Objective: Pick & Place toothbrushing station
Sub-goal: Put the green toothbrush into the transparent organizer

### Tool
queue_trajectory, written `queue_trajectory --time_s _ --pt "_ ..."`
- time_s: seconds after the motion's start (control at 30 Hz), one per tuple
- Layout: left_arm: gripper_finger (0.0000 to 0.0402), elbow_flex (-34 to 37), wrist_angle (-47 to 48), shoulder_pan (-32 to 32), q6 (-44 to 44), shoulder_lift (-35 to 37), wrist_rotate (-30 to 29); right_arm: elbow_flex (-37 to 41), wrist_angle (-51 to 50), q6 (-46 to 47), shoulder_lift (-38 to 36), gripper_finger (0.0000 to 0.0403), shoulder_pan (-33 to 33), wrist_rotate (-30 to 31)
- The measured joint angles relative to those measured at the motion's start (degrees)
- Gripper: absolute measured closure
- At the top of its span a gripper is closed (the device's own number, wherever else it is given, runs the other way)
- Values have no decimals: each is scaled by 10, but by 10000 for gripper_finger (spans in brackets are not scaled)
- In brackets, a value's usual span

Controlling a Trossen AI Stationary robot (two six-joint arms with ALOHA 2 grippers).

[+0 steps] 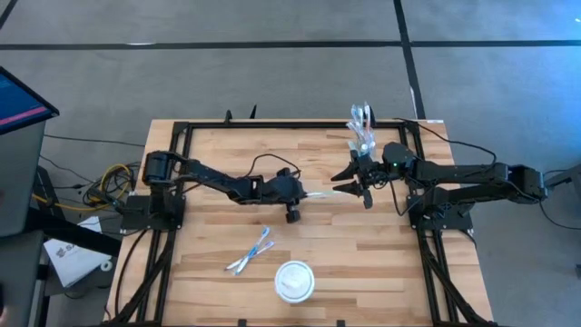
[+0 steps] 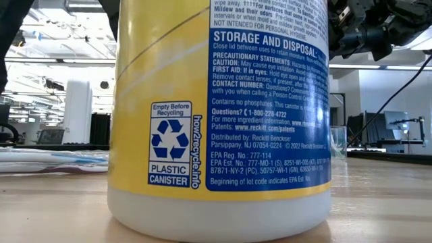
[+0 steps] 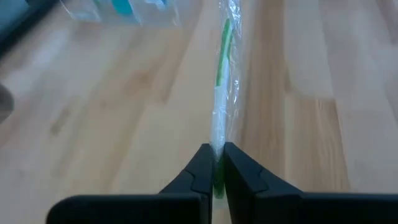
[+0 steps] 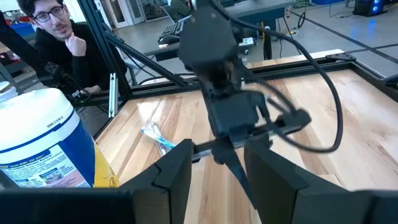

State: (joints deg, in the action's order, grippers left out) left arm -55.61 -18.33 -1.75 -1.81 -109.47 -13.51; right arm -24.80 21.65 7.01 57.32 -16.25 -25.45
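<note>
Clear tumbler (image 1: 365, 143) seemingly holds brushes; left pincer (image 3: 215, 163) clamps the green toothbrush (image 3: 222, 46); right pincer (image 4: 217, 163) is partly open.

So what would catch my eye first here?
Probably the two dark arms meeting at the table's middle: the left gripper is shut on a wrapped green toothbrush, with the right gripper open just opposite. Next, a big yellow-and-blue canister fills the low view, and a person watches from beyond the table.
</note>
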Motion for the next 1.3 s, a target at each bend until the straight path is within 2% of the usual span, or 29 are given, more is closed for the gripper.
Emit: queue_trajectory --time_s 0.4,0.77,0.93,1.3 --pt "393 0 1 -3 -49 90 -73 0 2 0 0 265 0 0" --pt "394 -1 0 -3 -52 154 -106 0 12 -1 0 265 0 0" --pt "395 -2 9 -3 -52 155 -106 0 33 6 0 265 8 0" --pt "395 -1 5 -3 -60 156 -151 0 41 1 0 265 25 -1"
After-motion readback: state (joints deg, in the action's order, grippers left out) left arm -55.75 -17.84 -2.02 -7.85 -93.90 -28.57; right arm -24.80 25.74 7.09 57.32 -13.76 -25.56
